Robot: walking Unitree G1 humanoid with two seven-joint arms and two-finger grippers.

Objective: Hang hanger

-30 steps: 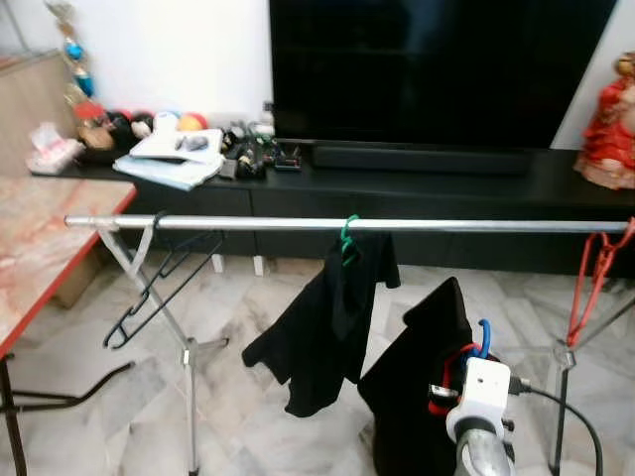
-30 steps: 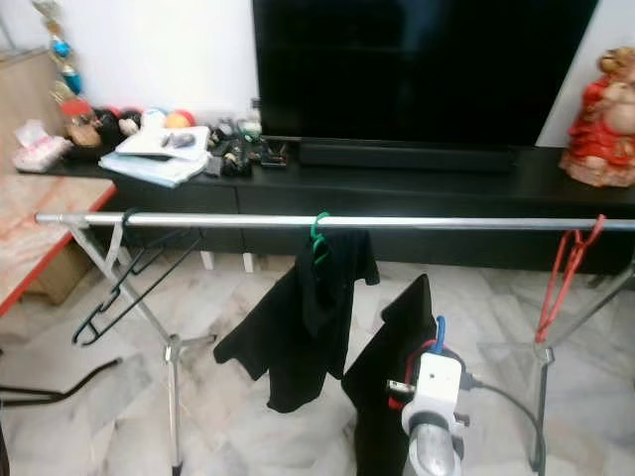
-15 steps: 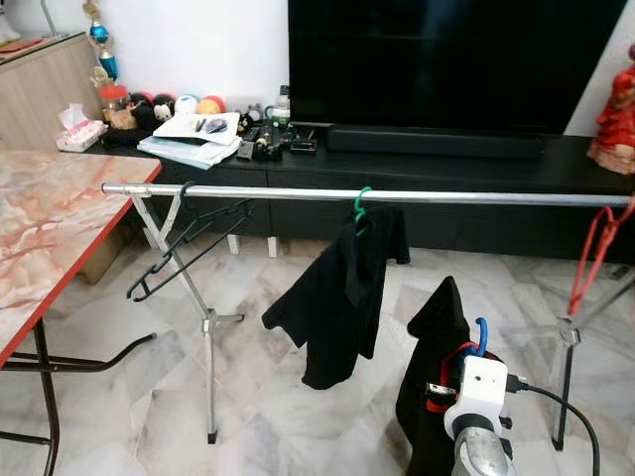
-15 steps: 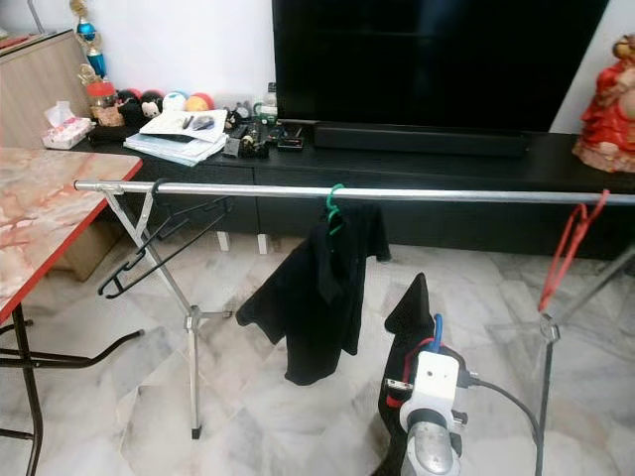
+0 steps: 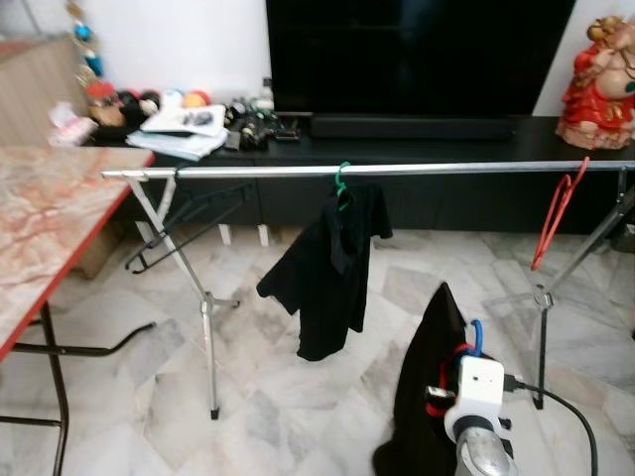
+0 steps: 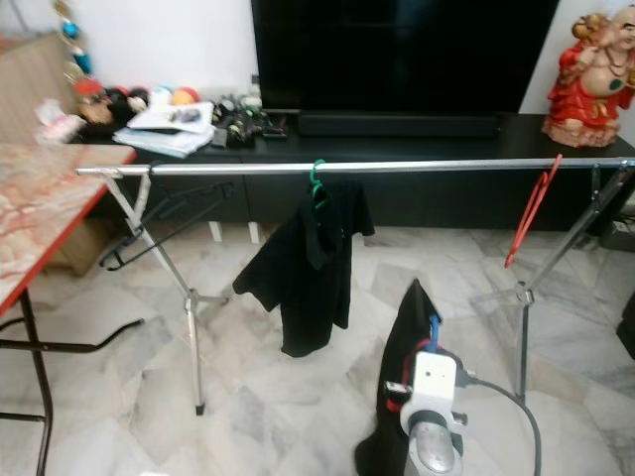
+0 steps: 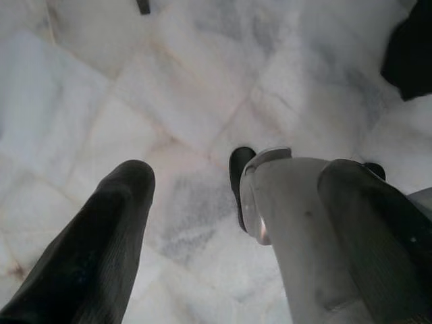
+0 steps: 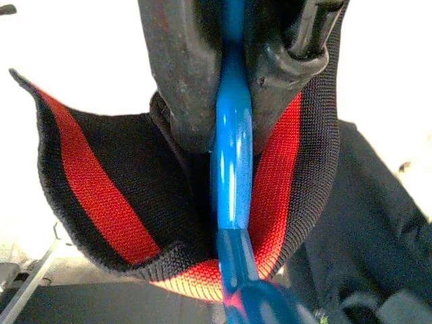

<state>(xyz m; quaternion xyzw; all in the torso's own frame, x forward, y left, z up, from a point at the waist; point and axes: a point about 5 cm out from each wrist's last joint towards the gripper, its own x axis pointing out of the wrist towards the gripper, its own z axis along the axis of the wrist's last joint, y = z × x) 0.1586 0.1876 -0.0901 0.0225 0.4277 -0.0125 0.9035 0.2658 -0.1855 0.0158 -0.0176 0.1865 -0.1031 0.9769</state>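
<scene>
— Fingers (image 8: 196,81) of the right gripper (image 8: 233,81) are clamped tight on the blue hanger (image 8: 231,169), pinching its hook from both sides. A black garment with a red-lined collar (image 8: 88,196) hangs off that hanger and droops toward the floor.

— And from where you stand, where is that arm?

— Low, at about five o'clock in the head view, with the white wrist box (image 5: 478,393) and the blue hook (image 5: 478,335) poking up above it. The silver rail (image 5: 397,170) is well apart from it, up at twelve o'clock, running across the room in front of the black TV cabinet (image 5: 427,164).

— What is already on the rail?

— A green hanger (image 5: 342,186) with a black shirt (image 5: 325,270) near the middle, an empty black hanger (image 5: 184,223) toward nine o'clock, and a red hanger (image 5: 556,210) toward three o'clock.

— The other arm?

— The left gripper (image 7: 243,223) hangs idle over the marble floor (image 7: 101,88), its two fingers spread apart and holding nothing. A marble-topped table (image 5: 40,228) stands at nine o'clock.
</scene>
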